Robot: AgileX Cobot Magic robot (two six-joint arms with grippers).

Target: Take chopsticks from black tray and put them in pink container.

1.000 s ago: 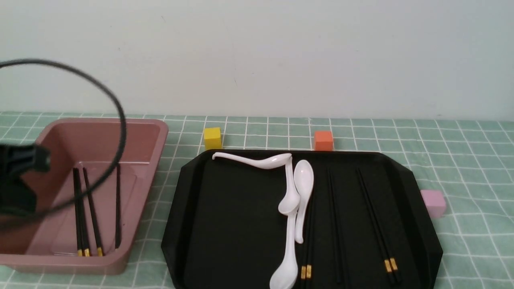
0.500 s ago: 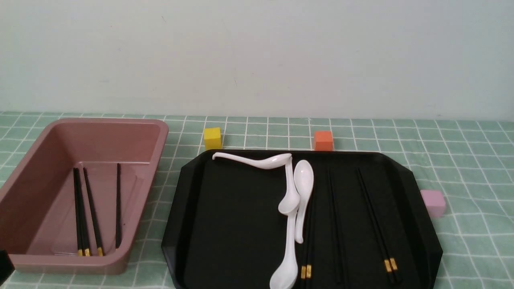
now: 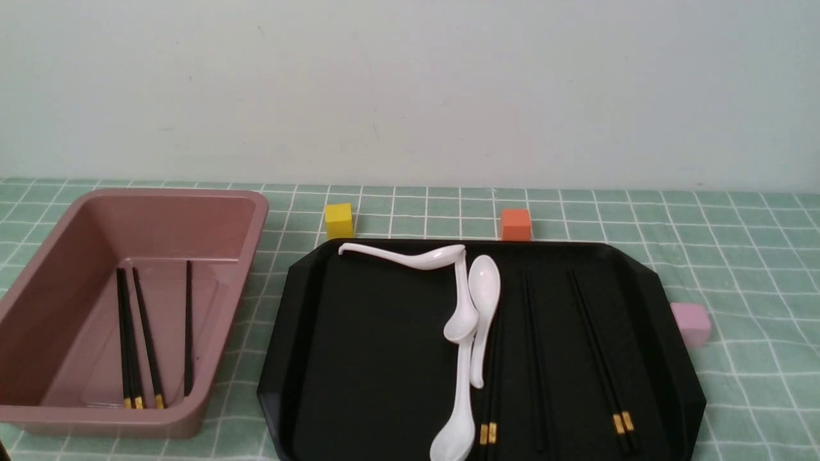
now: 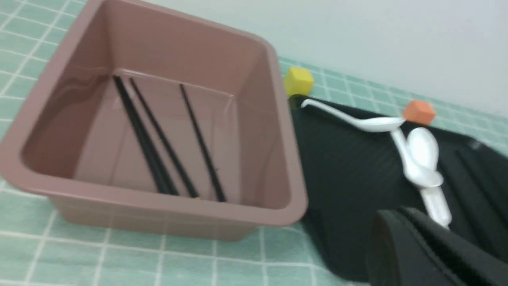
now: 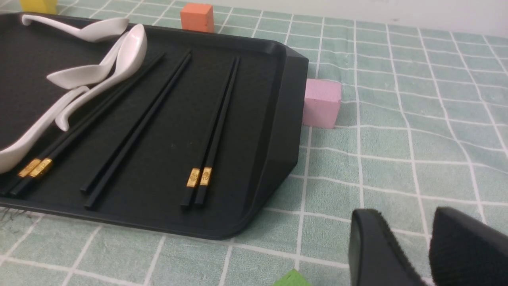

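The pink container (image 3: 256,211) stands at the left, with several black chopsticks (image 3: 138,333) lying on its floor. On the black tray (image 3: 359,358) more chopsticks lie lengthwise: a gold-banded pair (image 3: 599,346) at the right, loose sticks (image 3: 535,358) in the middle, and a pair (image 3: 492,390) partly under a spoon. Neither arm shows in the front view. In the left wrist view my left gripper (image 4: 401,216) is shut and empty, high over the table beside the container (image 4: 285,131). My right gripper (image 5: 406,222) is open over the cloth, off the tray's (image 5: 278,131) near-right corner.
Four white soup spoons (image 3: 485,301) lie tangled in the tray's middle. A yellow cube (image 3: 339,220) and an orange cube (image 3: 516,224) stand behind the tray, and a small pale-pink cube (image 3: 690,323) at its right edge. A green block (image 5: 291,279) lies near the right gripper.
The left arm and its cable, over the pink container a second ago, have drawn back out of the front view. Chopsticks and spoons have not moved.
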